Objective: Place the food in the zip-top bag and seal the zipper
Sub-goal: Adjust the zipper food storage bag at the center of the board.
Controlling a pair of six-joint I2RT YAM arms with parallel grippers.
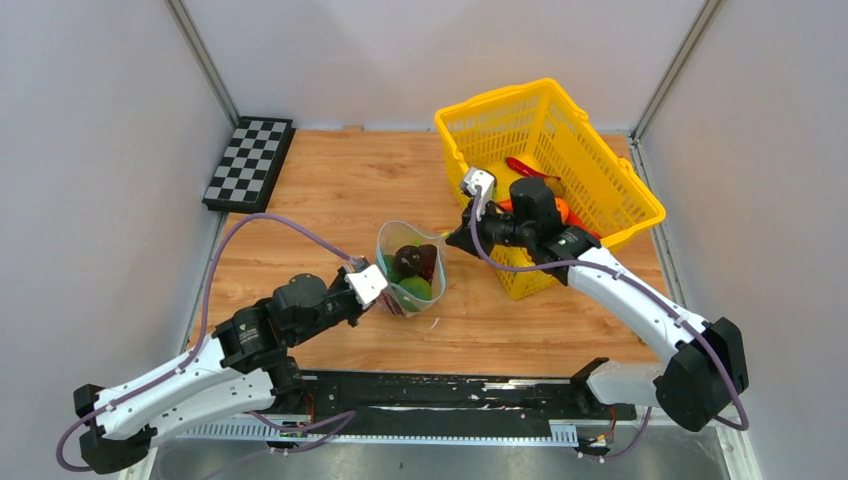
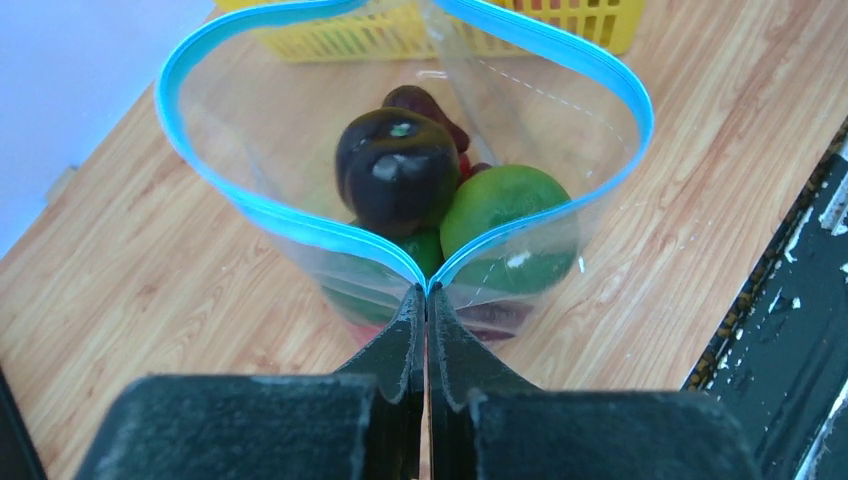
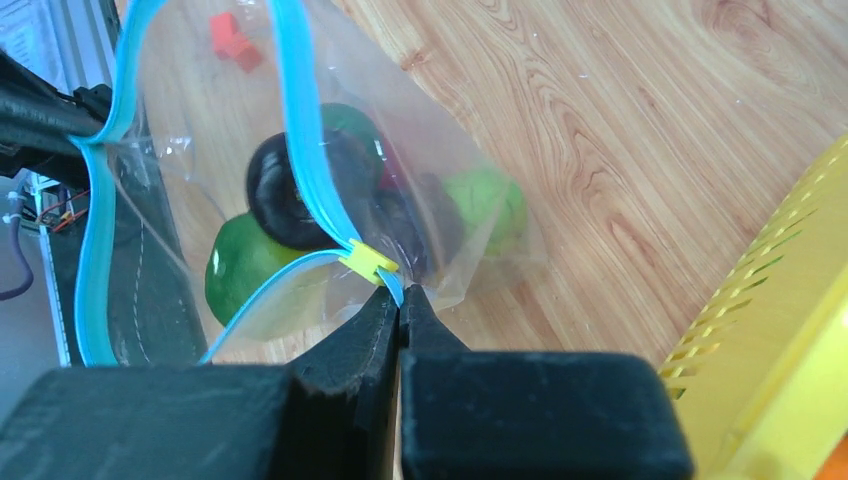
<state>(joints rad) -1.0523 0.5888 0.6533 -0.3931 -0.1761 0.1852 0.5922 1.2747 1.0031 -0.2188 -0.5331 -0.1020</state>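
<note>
Our left gripper and right gripper clamp opposite ends of the teal-blue zipper on the clear plastic zip-top bag; we should stretch it taut.

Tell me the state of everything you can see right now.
Bag, standing, mouth wide open, fruit inside.
Zipper, unsealed, pinched at both ends.
Left gripper, shut on the zipper.
Right gripper, shut on the zipper.
Slider, parked by the right gripper.
Basket, some food inside.
</note>
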